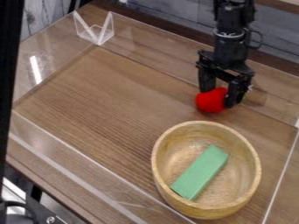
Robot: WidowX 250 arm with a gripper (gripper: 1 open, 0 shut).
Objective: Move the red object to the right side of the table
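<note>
Wood-grain table (105,96) is lying mostly bare on the left; lower right, a bowl (208,168) is holding a green block (201,171). The red object (212,101) is resting on the table's right side, so the move looks nearly done; only pulling away seems left. The arm is pointing straight down, its fingers (225,90) spread, straddling the object without gripping it.

Matt wood-grain table (105,96), clear glossy acrylic walls (52,52), smooth wooden bowl (163,162).
</note>
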